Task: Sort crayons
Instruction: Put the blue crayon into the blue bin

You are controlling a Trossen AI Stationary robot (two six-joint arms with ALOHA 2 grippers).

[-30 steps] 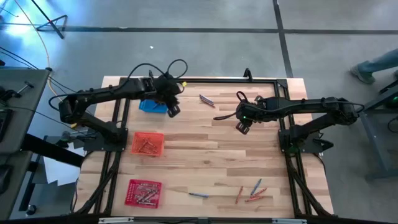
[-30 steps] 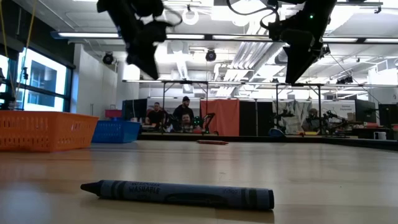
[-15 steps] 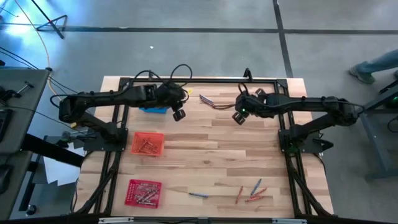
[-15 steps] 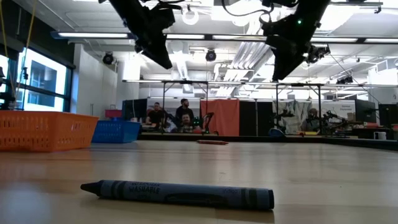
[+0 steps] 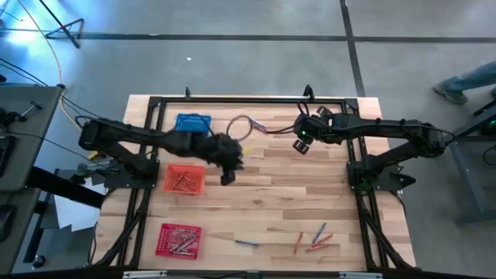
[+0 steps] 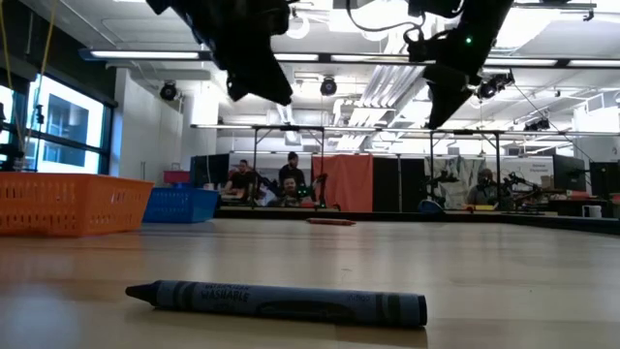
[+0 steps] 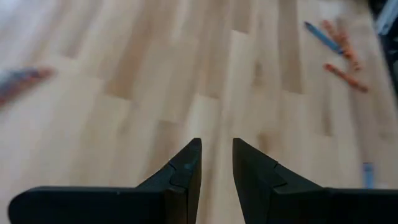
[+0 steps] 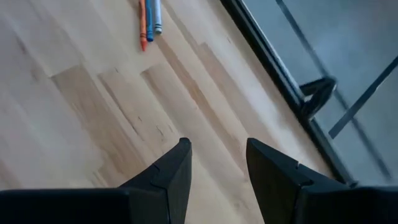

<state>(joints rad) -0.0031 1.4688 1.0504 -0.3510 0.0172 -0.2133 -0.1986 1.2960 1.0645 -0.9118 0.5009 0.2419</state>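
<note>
Left end effector (image 5: 227, 177) now mid-table, empty.

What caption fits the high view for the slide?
Left gripper above bare wood beside the orange basket; right gripper near the far edge; loose crayons wait up front.

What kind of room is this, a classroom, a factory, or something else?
Most likely a robotics lab or workshop. Two dark robot arms reach over a wooden table ringed by a black frame. Behind it, the low view shows an open hall with strip lights, exposed ducts and people sitting at workbenches with more equipment.
</note>
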